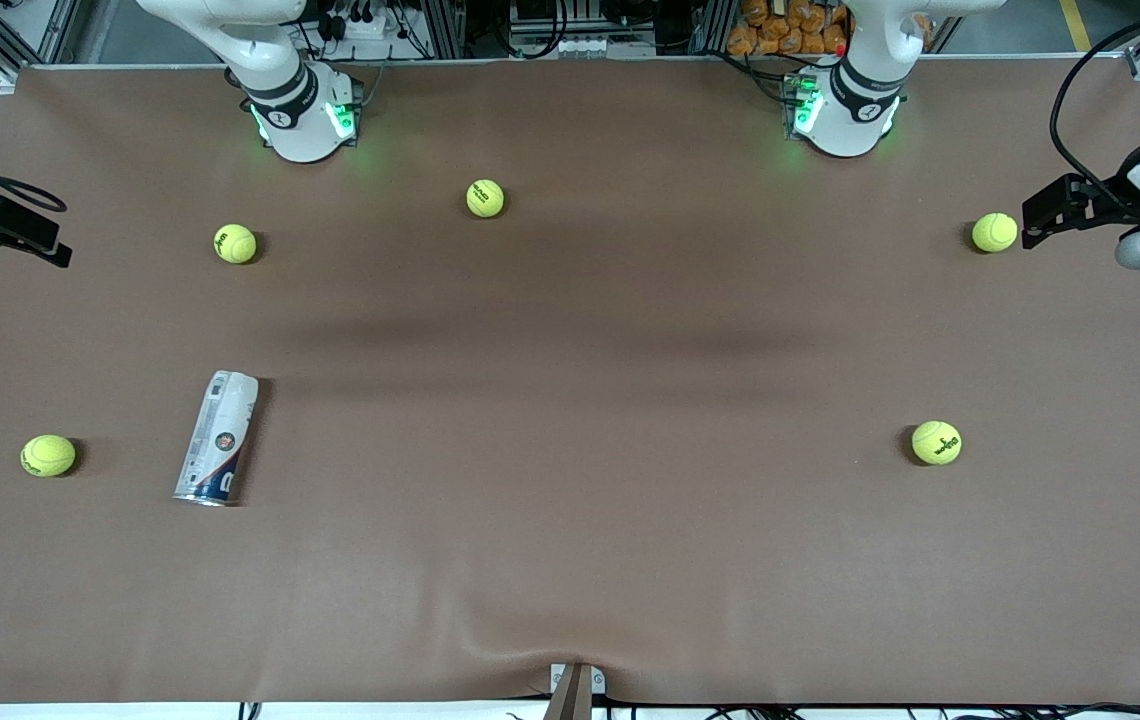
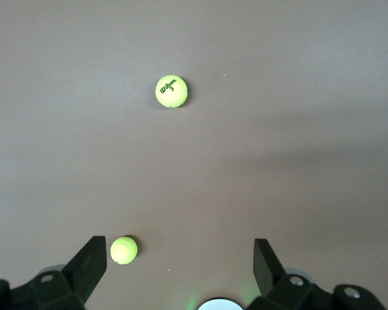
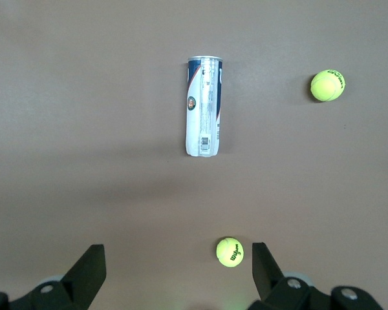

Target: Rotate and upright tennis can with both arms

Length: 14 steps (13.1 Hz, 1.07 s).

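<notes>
- tennis can (image 1: 217, 438) lying flat on counter (image 1: 570, 560), right arm's end, rim at 6 o'clock
- left end effector (image 2: 181, 261) released, high over counter
- right end effector (image 3: 179, 268) released, likewise

One high front camera, two wrist cameras looking down.
The front view looks down across the whole table (image 1: 570, 560) toward the bases. Each wrist view looks steeply down from high up; the right one shares the can (image 3: 204, 106) with the front view.
</notes>
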Motion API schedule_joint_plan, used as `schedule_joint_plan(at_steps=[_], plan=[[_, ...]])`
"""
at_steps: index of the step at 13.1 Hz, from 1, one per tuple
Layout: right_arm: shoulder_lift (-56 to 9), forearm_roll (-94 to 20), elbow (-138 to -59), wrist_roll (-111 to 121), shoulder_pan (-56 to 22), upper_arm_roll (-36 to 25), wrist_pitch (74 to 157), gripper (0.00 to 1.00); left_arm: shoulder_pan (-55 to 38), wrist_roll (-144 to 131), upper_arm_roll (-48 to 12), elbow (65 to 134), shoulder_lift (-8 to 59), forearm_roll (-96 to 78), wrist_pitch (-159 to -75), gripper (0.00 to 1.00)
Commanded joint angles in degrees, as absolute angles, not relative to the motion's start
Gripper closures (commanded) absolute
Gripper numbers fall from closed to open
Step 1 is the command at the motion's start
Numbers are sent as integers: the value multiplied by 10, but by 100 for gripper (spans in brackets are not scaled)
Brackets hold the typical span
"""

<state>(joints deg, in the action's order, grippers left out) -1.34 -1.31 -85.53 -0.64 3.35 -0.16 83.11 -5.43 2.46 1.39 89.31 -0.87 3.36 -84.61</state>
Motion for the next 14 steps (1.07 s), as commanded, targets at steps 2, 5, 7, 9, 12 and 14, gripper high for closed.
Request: schedule_joint_plan(at_steps=[2,5,7,9,12,14], plan=[[-26,-11,-847,-10,30,1,827,0,-53,19,17,887,-7,15,-846,0],[-27,26,-846,-6,-4,1,828,0,-54,11,17,888,-7,15,-846,0],[-41,42,-846,-7,-24,0,831,0,-54,11,17,888,-7,15,-846,0],[-94,82,-847,-14,-16,0,870,0,-54,11,16,888,-5,15,-846,0],[-119,77,-849,-15,-14,-1,869,0,-53,11,17,887,-5,15,-846,0],[-120,77,-847,-15,-11,-1,872,0,-53,11,17,887,-5,15,-847,0]])
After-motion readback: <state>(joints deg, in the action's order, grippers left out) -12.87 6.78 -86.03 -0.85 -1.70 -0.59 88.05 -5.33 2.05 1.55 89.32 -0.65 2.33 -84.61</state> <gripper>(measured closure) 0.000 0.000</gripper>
